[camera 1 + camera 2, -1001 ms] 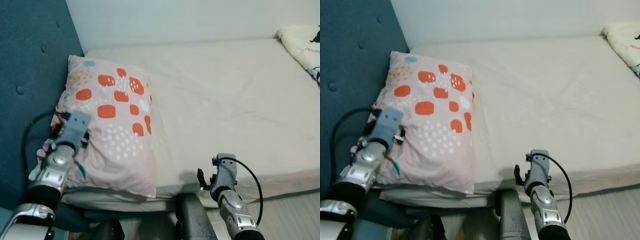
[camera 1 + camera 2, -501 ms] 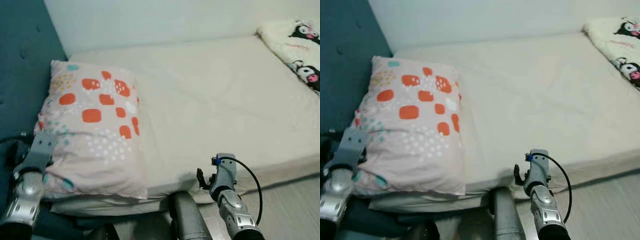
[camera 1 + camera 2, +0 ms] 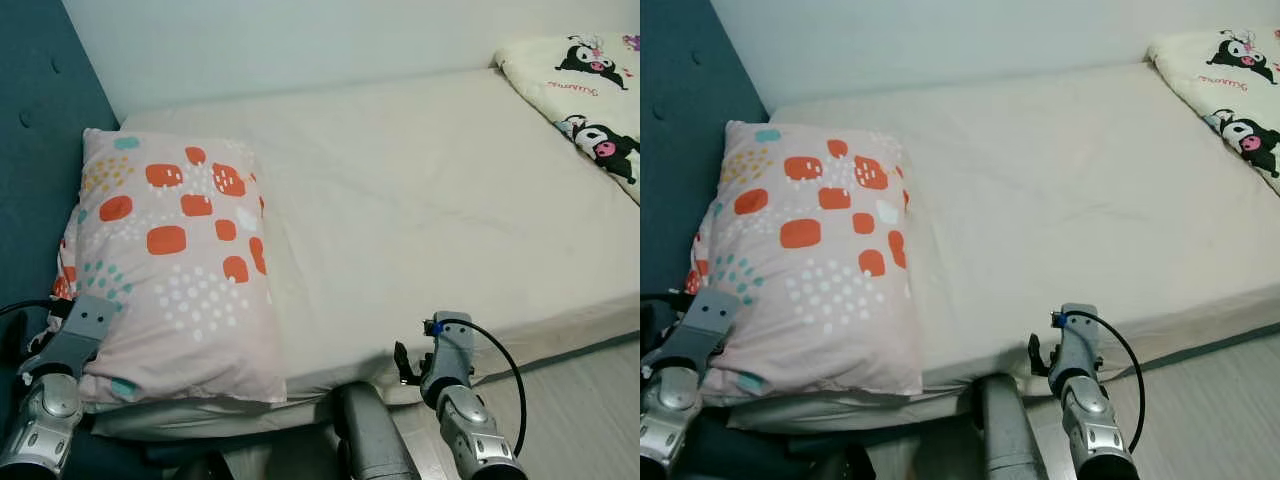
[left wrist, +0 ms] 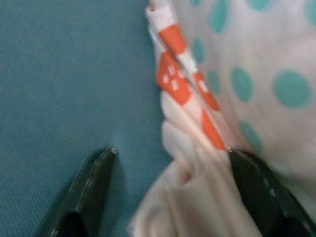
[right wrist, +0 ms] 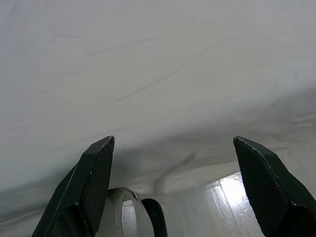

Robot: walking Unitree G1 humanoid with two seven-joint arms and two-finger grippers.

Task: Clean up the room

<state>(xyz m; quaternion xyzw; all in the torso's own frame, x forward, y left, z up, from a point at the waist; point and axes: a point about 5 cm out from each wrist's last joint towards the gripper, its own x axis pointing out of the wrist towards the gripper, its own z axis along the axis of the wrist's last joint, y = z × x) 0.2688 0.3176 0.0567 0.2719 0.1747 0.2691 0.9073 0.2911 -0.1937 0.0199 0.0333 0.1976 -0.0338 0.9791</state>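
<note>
Pink pillow with orange blotches and teal dots (image 3: 170,265) lies left of frame on cream-sheeted bed (image 3: 430,210). Left gripper (image 4: 170,190) spread wide at pillow's lower-left corner. Right gripper (image 5: 173,185) also wide, at bed edge, bottom centre.

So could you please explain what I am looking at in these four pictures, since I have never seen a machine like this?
It is a walking humanoid robot with two silver arms, each ending in a two-fingered black tool. The two wide pictures come from cameras in its head, looking down at a bed. The two close-ups come from cameras on its wrists. On the bed lie a pink pillow with orange and teal spots, beside a teal headboard, and at the far right a cartoon-print blanket. The left tool is open around a fold of the pillow's edge. The right tool is open by the mattress edge, holding nothing.
</note>
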